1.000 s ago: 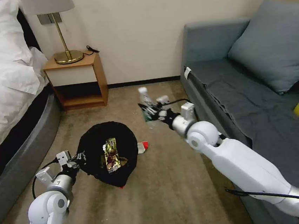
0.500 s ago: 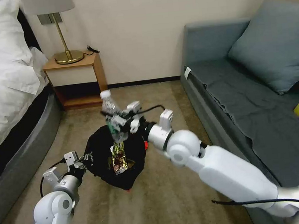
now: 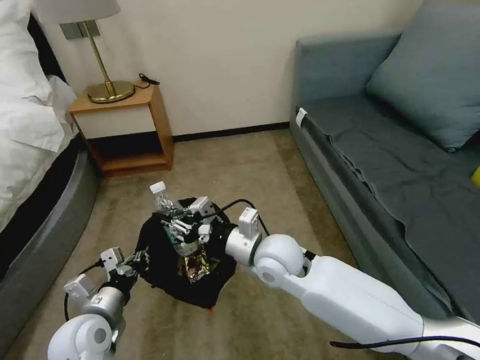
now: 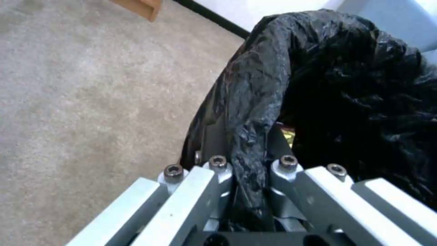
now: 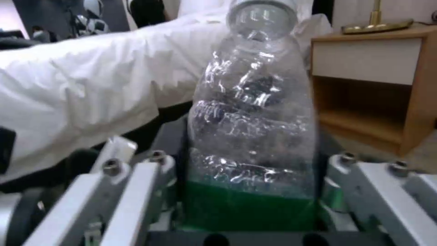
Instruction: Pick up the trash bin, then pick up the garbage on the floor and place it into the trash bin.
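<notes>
Black crinkly trash bin [image 3: 163,261]; clear bottle [image 5: 252,130] with green label; gold-brown wrapper [image 3: 194,267]; beige carpet [image 3: 254,326].

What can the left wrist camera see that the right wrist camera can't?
Left wrist camera: the left claw pinching the black bag rim of the trash bin, with tan carpet beside it.

Right wrist camera: the right claw opening around a clear bottle at its green label, with the white bed and a lamp base on top of the nightstand behind.

Both: the wooden nightstand, just a corner of it in the left wrist camera.
</notes>
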